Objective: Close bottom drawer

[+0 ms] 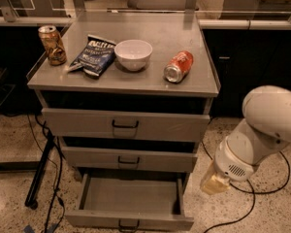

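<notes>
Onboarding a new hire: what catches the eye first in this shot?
The bottom drawer stands pulled wide open at the foot of the grey cabinet. The bulky white arm hangs to its right, tool low beside the drawer, not touching it. On top: a bowl, a chip bag, a standing can and a tipped can.

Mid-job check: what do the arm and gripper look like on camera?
The arm is smooth white, built of rounded bulbous shells, its lowest one carrying a small dark slotted grille. The gripper, low beside the open bottom drawer, is a pale cream-yellow block. No markings or cables on the arm show.
</notes>
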Tool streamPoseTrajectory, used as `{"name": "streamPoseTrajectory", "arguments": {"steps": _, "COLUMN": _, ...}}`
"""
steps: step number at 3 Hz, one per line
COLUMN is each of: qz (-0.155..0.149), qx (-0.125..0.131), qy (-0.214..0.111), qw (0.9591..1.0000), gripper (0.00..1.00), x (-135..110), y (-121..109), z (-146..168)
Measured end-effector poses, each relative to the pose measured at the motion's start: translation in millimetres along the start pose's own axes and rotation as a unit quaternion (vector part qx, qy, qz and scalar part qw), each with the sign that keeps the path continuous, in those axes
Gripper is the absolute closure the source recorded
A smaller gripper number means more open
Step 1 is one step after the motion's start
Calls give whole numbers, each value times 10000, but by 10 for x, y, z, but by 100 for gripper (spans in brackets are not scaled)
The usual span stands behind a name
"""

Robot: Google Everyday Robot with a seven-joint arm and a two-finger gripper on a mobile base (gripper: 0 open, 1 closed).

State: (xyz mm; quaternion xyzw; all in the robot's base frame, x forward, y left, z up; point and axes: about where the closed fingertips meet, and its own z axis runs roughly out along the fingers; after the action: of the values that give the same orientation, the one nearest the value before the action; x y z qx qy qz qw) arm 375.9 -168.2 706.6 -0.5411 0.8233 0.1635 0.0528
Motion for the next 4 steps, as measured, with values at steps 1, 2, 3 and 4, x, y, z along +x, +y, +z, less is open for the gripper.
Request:
{"name": "streamPoseTrajectory", "arguments": {"steps": 1, "qz": 314, "qx": -220, "qy": -228, "qw": 9990, "gripper": 100, "x": 130, "y": 78, "z": 518}}
{"name": "streamPoseTrajectory", "arguments": {"steps": 2, "qz": 769, "qx": -453, "qy": -478, "qw": 9949, "gripper": 100, "x": 247, "y": 24, "z": 1190}}
{"name": "streamPoseTrajectory", "arguments": {"steps": 3, "qz": 769, "qx": -453, "qy": -478, "qw": 9949, "gripper": 100, "x": 247, "y": 24, "z": 1190}}
{"name": "streamPoseTrajectory", "arguments": {"steps": 4, "qz": 865, "qx": -688, "qy": -461, "qw": 9928, "gripper": 100, "x": 319, "y": 60, "z": 1404}}
